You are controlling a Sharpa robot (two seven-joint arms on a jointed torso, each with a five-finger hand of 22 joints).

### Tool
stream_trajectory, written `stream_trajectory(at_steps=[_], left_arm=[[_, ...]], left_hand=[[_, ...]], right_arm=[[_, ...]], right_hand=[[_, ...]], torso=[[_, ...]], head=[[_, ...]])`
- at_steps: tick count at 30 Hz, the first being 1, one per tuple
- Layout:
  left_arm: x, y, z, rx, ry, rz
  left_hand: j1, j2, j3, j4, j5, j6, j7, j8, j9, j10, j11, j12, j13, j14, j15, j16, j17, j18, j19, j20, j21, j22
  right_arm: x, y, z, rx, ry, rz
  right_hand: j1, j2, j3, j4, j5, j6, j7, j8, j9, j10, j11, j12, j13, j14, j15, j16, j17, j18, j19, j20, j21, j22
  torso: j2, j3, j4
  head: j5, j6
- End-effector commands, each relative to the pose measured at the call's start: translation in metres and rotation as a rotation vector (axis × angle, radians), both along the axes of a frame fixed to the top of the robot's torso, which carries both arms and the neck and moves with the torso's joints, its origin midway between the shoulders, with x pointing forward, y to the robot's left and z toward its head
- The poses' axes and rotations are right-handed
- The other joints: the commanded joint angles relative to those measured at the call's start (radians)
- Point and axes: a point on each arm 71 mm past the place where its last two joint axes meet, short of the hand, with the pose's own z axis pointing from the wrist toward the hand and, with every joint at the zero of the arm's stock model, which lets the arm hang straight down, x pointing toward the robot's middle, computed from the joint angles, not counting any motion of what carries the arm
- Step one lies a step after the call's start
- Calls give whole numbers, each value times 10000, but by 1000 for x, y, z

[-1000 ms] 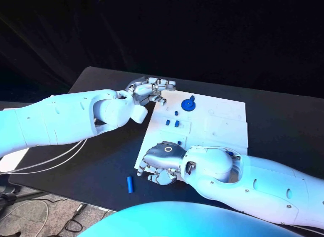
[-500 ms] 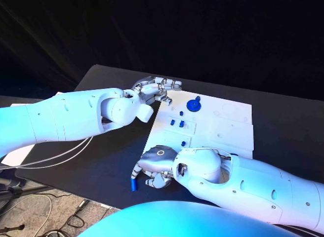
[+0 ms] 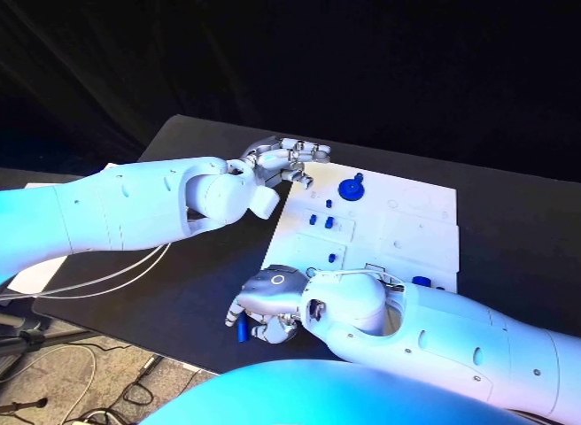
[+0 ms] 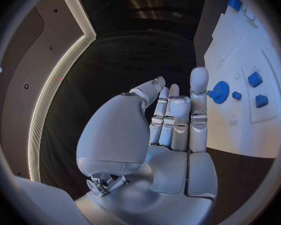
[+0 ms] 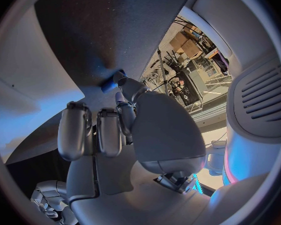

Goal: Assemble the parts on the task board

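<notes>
On the black worktop (image 3: 175, 292), the loose blue peg (image 3: 241, 330) lies off the board (image 3: 406, 235), right under your right hand (image 3: 267, 305), whose fingers curl around it; whether they grip, you cannot tell. Your left hand (image 3: 281, 159) hovers, fingers apart, beside the blue gear (image 3: 352, 189).

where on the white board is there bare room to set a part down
The task board is bare across its far right corner and middle, right of the blue gear. It is crowded along the left strip with small blue parts, and the near edge lies under the right hand.
</notes>
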Motion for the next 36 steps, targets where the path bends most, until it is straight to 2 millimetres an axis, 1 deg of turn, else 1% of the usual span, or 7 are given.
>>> stream_trajectory(at_steps=[1, 5, 11, 16, 20, 28, 36], left_arm=[[0, -2, 1, -33, -47, -86], [0, -3, 1, -34, -38, -106], [0, -4, 2, -34, -31, -124], [-1, -4, 2, -33, -25, -133], [-1, -4, 2, -30, -14, -142], [-1, -5, 2, -14, 20, -156], [-1, -5, 2, -5, 39, -164]], left_hand=[[97, -24, -10, -74, 11, -34, 35, 49, 1, -74, 29, 55, -9, -63, -22, 60, -10, 58, -93, 8, -37, -7], [97, -24, -10, -74, 11, -34, 35, 49, 1, -74, 29, 55, -9, -63, -22, 60, -10, 58, -93, 8, -37, -7], [97, -24, -10, -74, 11, -34, 35, 49, 1, -74, 29, 55, -9, -63, -22, 60, -10, 58, -93, 8, -37, -7], [97, -24, -10, -74, 11, -34, 35, 49, 1, -74, 29, 55, -9, -63, -22, 60, -10, 58, -93, 8, -37, -7], [97, -24, -10, -74, 11, -34, 35, 49, 1, -74, 29, 55, -9, -63, -22, 60, -10, 58, -93, 8, -37, -7], [107, -22, -20, -87, 9, -28, 32, 59, 3, -89, 27, 71, -7, -80, -24, 53, -47, 65, -102, 8, -70, -22], [107, -22, -20, -87, 9, -28, 32, 59, 3, -89, 27, 71, -7, -80, -24, 53, -47, 65, -102, 8, -70, -22]], right_arm=[[-1, 3, -2, -67, -147, 220], [-2, 6, -4, -224, -134, 267], [0, 8, -9, -699, -174, 232], [2, 7, -12, -1055, -346, 137], [3, 6, -15, -1395, -467, 73], [4, 4, -20, -2113, -500, -35], [6, 1, -21, -2270, -561, -242]], right_hand=[[34, -48, -1, -58, 1, -51, -16, -17, -4, 19, -36, 28, -9, 603, -67, 65, 134, -78, -30, -71, 35, 5], [29, -43, -4, -59, -23, -21, -11, 1, 6, -7, -36, -3, -40, 602, -71, 60, 127, -77, -31, -78, 32, 2], [2, -20, -23, -62, -136, 123, 22, 53, 39, -46, -25, -50, -70, 595, -71, 38, 95, -73, -47, -90, 8, -29], [-47, 2, -52, -56, -140, 343, 115, 109, 72, -86, 31, -100, -99, 590, -35, 27, 83, -74, -56, -74, -3, -37], [-94, 33, -86, -49, -162, 661, 240, 185, 112, -83, 115, -98, -70, 588, 27, 18, 73, -78, -58, -30, -9, -37], [-285, 109, -225, 75, -246, 1108, 472, 229, 142, -120, 294, -133, -65, 589, 169, 17, 73, -77, -67, 85, -25, -46], [-375, 269, -318, 210, -248, 1565, 492, 331, 188, -130, 429, -137, -37, 592, 284, 27, 88, -76, -67, 187, -27, -41]], torso=[[-4, -6, -18], [13, -1, -6], [-3, 0, -16], [-5, 5, -11], [-2, 8, -2], [-5, 10, -25], [-4, 21, -32]], head=[[28, 2], [-35, 2], [0, 2], [14, 2], [-1, 2], [20, 2], [7, 2]])
